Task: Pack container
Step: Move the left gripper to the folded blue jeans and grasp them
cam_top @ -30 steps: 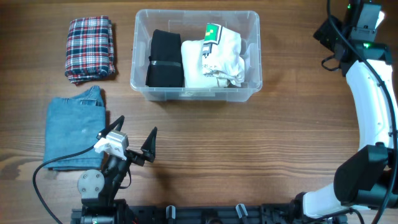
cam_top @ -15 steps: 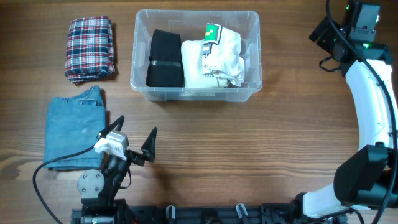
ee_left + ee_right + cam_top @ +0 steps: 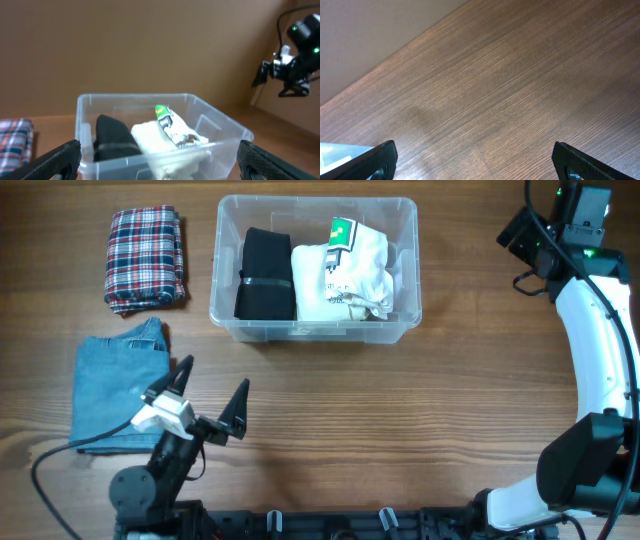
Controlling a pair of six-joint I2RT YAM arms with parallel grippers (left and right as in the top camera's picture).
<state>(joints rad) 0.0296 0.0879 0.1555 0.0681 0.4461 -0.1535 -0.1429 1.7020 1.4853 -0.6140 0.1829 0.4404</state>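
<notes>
Two folded garments lie along the tabletop's (image 3: 400, 430) left edge: a plaid shirt (image 3: 146, 258) by the far-left corner and jeans (image 3: 118, 393) closer to the near edge. Just right of the jeans, the left gripper (image 3: 212, 387) hangs with jaws spread wide, holding nothing. The container (image 3: 315, 330) sits mid-table by the far edge, its long axis running left to right and its open top facing up. A black garment (image 3: 265, 275) lies inside, left of a white one (image 3: 350, 275). Bare wood stretches before it and to its right. Near the far-right corner, the right gripper (image 3: 475, 164) gapes wide and empty.

Garments (image 3: 340, 275) lie in the container (image 3: 316, 332); shirt (image 3: 146, 258), jeans (image 3: 118, 395) to its left.
</notes>
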